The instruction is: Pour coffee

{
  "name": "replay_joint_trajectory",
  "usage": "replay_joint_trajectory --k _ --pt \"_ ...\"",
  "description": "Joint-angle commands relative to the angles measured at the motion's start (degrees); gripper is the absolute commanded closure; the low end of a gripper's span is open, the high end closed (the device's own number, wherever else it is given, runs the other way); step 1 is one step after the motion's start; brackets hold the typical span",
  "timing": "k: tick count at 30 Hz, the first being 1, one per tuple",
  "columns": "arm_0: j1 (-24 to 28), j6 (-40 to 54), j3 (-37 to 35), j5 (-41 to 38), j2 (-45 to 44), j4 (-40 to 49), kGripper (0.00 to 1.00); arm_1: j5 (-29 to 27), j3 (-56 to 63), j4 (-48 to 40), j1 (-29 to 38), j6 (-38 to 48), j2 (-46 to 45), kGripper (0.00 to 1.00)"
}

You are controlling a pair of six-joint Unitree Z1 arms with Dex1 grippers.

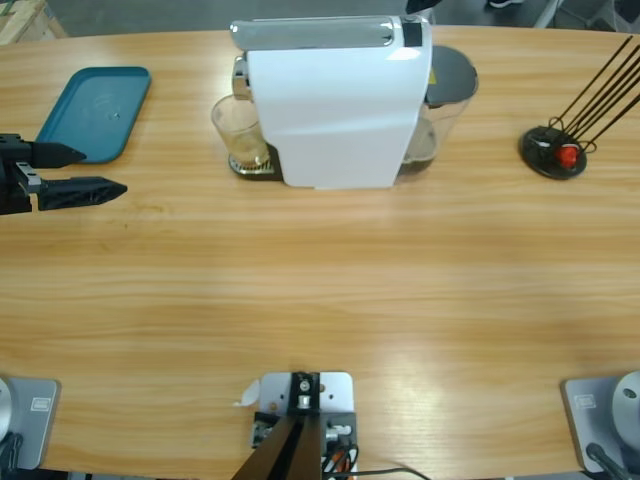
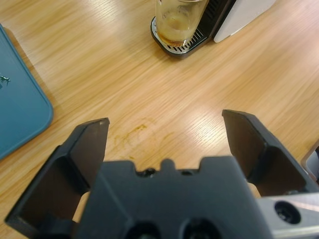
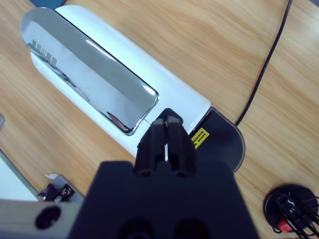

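Note:
The coffee (image 1: 247, 157) is a thin brown layer with tan foam at the bottom of a clear glass (image 1: 238, 132). The glass stands on the drip grate of the white coffee machine (image 1: 335, 110). In the left wrist view the coffee (image 2: 174, 34) in the glass (image 2: 177, 17) lies straight ahead, well beyond my left gripper (image 2: 167, 122). My left gripper (image 1: 103, 170) is open and empty at the table's left edge. My right gripper (image 3: 167, 122) is shut on nothing and hovers above the rear end of the machine's silver lever (image 3: 84, 64); it shows at the top edge of the high view (image 1: 418, 8).
A teal tray (image 1: 95, 110) lies at the back left beside the left gripper. At the right stands a black base with thin rods and a red piece (image 1: 553, 152). A black cable (image 3: 264, 64) runs behind the machine. Faint brown rings (image 2: 132, 137) mark the wood.

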Motion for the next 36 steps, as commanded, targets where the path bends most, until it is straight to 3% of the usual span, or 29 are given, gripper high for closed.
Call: replay_joint_trajectory --k 1,12,21,25,27,31,33,36 --pt "-0.49 0.35 1.97 0.65 0.77 -0.54 0.004 -1.15 2.3 -1.17 -1.02 -0.83 3.61 1.0" --pt "-0.49 0.31 1.93 0.65 0.89 -0.54 0.004 -1.79 5.4 -1.48 -1.11 -1.01 2.57 1.0" --pt "-0.49 0.29 1.93 0.56 0.89 -0.54 0.004 -3.21 -4.55 -0.71 1.41 -4.7 -7.85 1.0" --pt "-0.49 0.29 1.9 0.33 1.12 -0.54 0.004 -3.17 -0.68 -0.68 1.44 -3.96 -13.88 0.991" --pt "-0.49 0.29 1.86 0.21 1.31 -0.54 0.004 -2.98 6.79 -1.48 1.36 -3.36 -17.04 0.636" --pt "-0.58 0.54 1.88 0.12 1.42 -0.58 0.004 -0.17 22.59 -9.92 1.36 -1.22 -22.79 0.315" --pt "-0.84 0.73 1.93 0.03 1.49 -0.63 0.004 2.73 30.78 -16.48 1.36 -0.01 -25.24 0.106" --pt "-1.02 0.73 1.88 -0.02 1.74 -0.66 0.004 7.62 39.68 -23.55 1.36 0.73 -26.87 0.0"
